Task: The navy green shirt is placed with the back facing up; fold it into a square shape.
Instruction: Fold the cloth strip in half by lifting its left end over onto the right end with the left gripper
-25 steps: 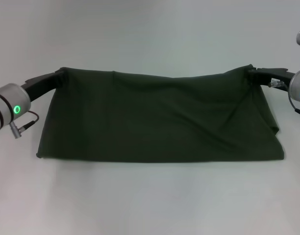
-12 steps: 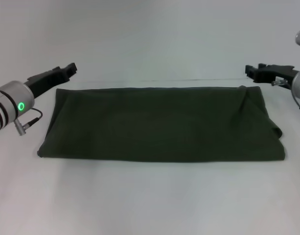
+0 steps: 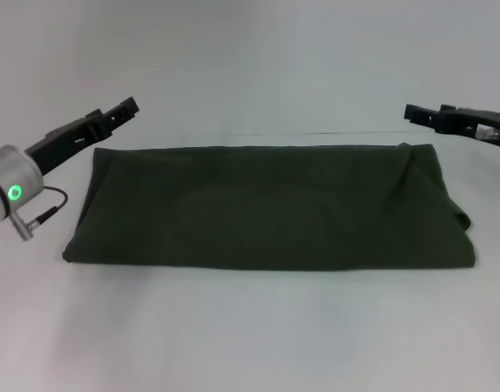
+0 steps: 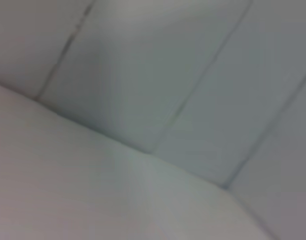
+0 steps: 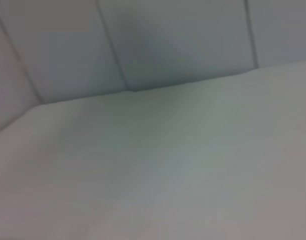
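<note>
My left gripper (image 3: 129, 107) hangs in the air just beyond the far left corner of the shirt, holding nothing; its two dark fingers are wide open. My right gripper (image 3: 415, 113) hangs in the same way just beyond the far right corner, also empty, but whether its fingers are apart or together I cannot tell. Neither touches the cloth. Both wrist views show only bare pale table (image 3: 250, 327) and wall panels, with no fingers and no cloth in sight.

Between the two grippers lies the navy green shirt (image 3: 266, 208), dark olive, spread on the table as a wide, flat band running from my left to my right. It is already doubled over along its length, with a straight far edge and a straight near edge. The left end is tidy. The right end is less so: a loose flap bulges outward at the near right corner, and a soft ridge runs down from the far right corner.

I judge the shirt to be light, limp and not at all fragile. It will sag and drape the moment it is lifted, and its layers may slide over one another, so a pinch must catch every layer at once. To bring the band toward a square, the best holds seem to be the two corners of one short end, taken together and carried across toward the other end.
</note>
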`<state>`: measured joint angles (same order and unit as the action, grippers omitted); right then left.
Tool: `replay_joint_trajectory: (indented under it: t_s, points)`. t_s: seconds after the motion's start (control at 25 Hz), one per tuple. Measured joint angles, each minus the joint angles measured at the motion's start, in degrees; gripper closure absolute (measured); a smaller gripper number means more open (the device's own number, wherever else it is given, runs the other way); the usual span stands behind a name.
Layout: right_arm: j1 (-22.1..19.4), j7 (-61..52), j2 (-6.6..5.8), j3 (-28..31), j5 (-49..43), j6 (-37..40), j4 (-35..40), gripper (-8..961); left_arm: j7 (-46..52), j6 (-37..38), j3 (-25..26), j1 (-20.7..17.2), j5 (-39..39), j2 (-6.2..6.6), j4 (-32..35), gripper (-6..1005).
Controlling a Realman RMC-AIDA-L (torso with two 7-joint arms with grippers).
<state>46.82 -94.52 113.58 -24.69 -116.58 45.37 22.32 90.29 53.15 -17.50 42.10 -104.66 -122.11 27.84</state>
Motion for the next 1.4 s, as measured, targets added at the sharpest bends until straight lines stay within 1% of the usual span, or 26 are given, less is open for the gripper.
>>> replay_joint_trajectory:
  t_s: [0.04, 0.08, 0.2, 0.24, 0.36, 0.48, 0.6, 0.84, 1.08, 1.24, 1.4]
  points:
    - [-1.7, -4.4, -0.5, -2.3, 0.0, 5.2, 1.6, 249, 1.5, 6.5, 0.0, -1.8, 0.0, 0.48, 0.0, 225]
    - [-1.7, -4.4, -0.5, -2.3, 0.0, 5.2, 1.6, 234, 1.9, 7.8, 0.0, -2.3, 0.0, 0.58, 0.0, 226]
    - [-4.7, -9.8, -0.71, -5.0, 0.0, 12.2, 5.3, 188, 3.7, 13.4, 0.0, -4.3, -0.3, 0.73, 0.8, 230]
    - [-5.9, -11.3, -0.63, -5.4, 0.0, 14.8, 6.8, 173, 4.6, 15.7, -0.1, -5.2, -0.4, 0.65, 1.6, 232]
    - [-8.8, -13.8, -0.38, -5.7, 0.0, 20.8, 9.7, 173, 6.5, 20.7, -1.4, -7.5, -0.4, 0.29, 3.9, 231]
    - [-11.3, -16.2, -0.78, -5.7, 0.0, 26.0, 11.1, 173, 7.6, 22.4, -4.1, -9.8, -0.6, -0.2, 6.3, 228]
    - [-12.8, -18.1, -1.44, -6.2, -0.2, 28.8, 11.3, 172, 7.8, 22.4, -6.2, -11.8, -1.7, -0.63, 8.3, 228]
    - [-15.0, -21.4, -2.55, -8.4, -1.3, 29.7, 11.7, 172, 7.8, 21.6, -6.2, -13.9, -7.2, -1.08, 10.4, 231]
    - [-15.1, -21.7, -2.58, -8.1, -1.8, 28.8, 11.6, 173, 7.2, 16.6, -5.9, -15.4, -9.9, -1.55, 11.8, 232]
    - [-14.9, -21.8, -2.55, -8.3, -1.8, 27.3, 11.2, 172, 7.5, 11.4, -5.9, -15.6, -13.0, -1.58, 11.9, 226]
    - [-14.8, -22.1, -2.39, -8.4, -1.8, 26.9, 11.1, 173, 7.6, 7.5, -6.3, -15.5, -14.2, -1.62, 11.2, 226]
